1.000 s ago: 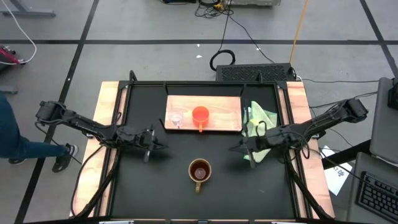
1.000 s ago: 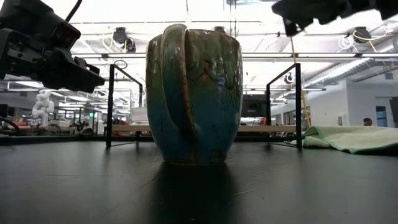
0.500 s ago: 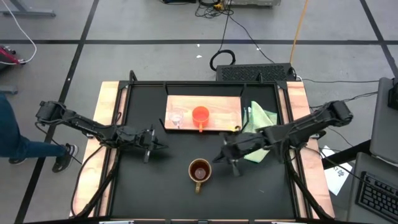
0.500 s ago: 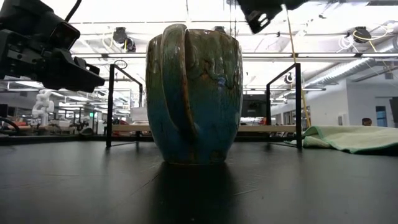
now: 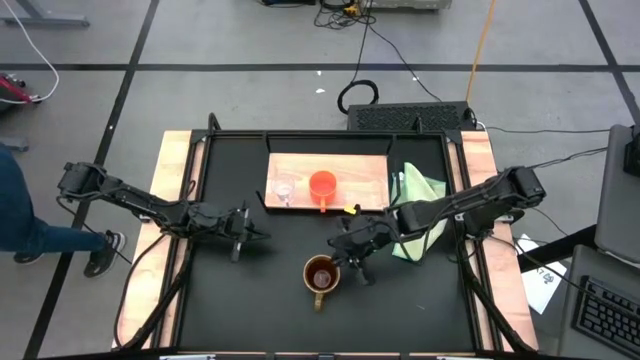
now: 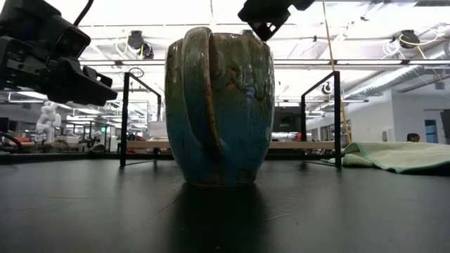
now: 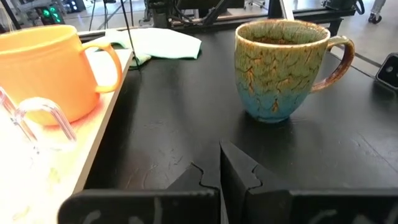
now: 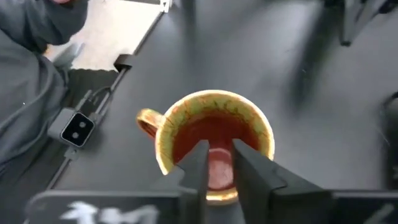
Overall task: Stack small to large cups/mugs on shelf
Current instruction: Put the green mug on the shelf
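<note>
The brown glossy mug (image 5: pixel 320 273) stands upright on the black table near the middle, its handle toward the near edge; it also shows in the low view (image 6: pixel 218 105) and the left wrist view (image 7: pixel 280 68). The orange cup (image 5: pixel 322 186) and the tiny clear glass cup (image 5: pixel 284 190) stand side by side on the light-wood shelf (image 5: pixel 360 175). My right gripper (image 8: pixel 217 146) hovers over the mug's rim on its right side, fingers narrowly open and pointing down into the mouth (image 8: pixel 214 130). My left gripper (image 5: pixel 262 235) is shut and empty, to the mug's left.
A pale green cloth (image 5: pixel 415 200) lies at the shelf's right end, under my right arm. A dark frame (image 5: pixel 200 150) runs around the black table top. A person's leg (image 5: pixel 30 235) shows beyond the table's left edge.
My right gripper has gone from beside the green cloth toward the table's left and near edges, and now hangs over the brown mug. The mug and the cups have kept still.
</note>
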